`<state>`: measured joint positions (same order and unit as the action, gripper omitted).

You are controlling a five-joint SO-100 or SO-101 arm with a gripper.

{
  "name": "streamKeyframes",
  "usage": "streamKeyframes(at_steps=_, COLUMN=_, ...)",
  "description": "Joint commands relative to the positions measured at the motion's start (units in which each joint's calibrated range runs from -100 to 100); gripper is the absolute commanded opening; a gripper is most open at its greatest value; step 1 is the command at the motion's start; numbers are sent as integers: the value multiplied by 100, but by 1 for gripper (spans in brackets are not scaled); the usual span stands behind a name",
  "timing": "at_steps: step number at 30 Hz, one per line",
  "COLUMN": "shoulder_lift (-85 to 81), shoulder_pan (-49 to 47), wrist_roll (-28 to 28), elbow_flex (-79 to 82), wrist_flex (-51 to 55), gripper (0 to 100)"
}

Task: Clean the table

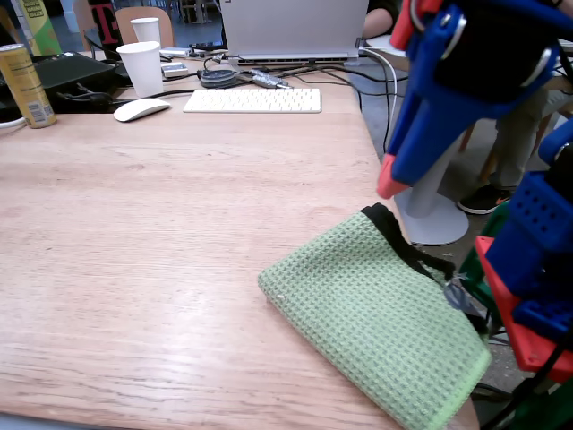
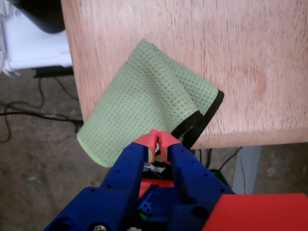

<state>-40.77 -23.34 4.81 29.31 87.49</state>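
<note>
Pincer (image 2: 158, 138) closed, empty, above green cloth (image 2: 144, 103). Cloth overhangs the bench (image 2: 192, 43) corner (1 fold, black trim): a sideways nudge could drag it off.

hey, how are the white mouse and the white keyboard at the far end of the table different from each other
In the fixed view, the mouse is small, rounded and smooth, while the keyboard is a long flat rectangle covered in rows of keys. The mouse lies to the left beside a white paper cup; the keyboard lies to the right, in front of a grey laptop. Both are white and rest on the wooden table.
</note>
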Motion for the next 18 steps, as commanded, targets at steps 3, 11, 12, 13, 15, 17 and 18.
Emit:
streamKeyframes(at_steps=3, shoulder_lift=526, shoulder_pan=-34, wrist_roll=-39, elbow_flex=-160, wrist_flex=11, gripper=0)
streamKeyframes(at_steps=11, shoulder_lift=535, shoulder_pan=-1456, wrist_roll=-44, elbow_flex=-142, wrist_flex=11, gripper=0)
streamKeyframes(at_steps=12, shoulder_lift=569, shoulder_pan=-1574, wrist_roll=-49, elbow_flex=-142, wrist_flex=11, gripper=0)
streamKeyframes(at_steps=13, shoulder_lift=689, shoulder_pan=-1608, wrist_roll=-49, elbow_flex=-142, wrist_flex=-14, gripper=0)
streamKeyframes(at_steps=15, shoulder_lift=938, shoulder_pan=-1507, wrist_roll=-269, elbow_flex=-142, wrist_flex=-88, gripper=0)
streamKeyframes(at_steps=17, shoulder_lift=964, shoulder_pan=-1388, wrist_roll=-532, elbow_flex=-151, wrist_flex=-71, gripper=0)
streamKeyframes(at_steps=18, shoulder_lift=964, shoulder_pan=-1371, wrist_roll=-557, elbow_flex=-151, wrist_flex=-22, gripper=1)
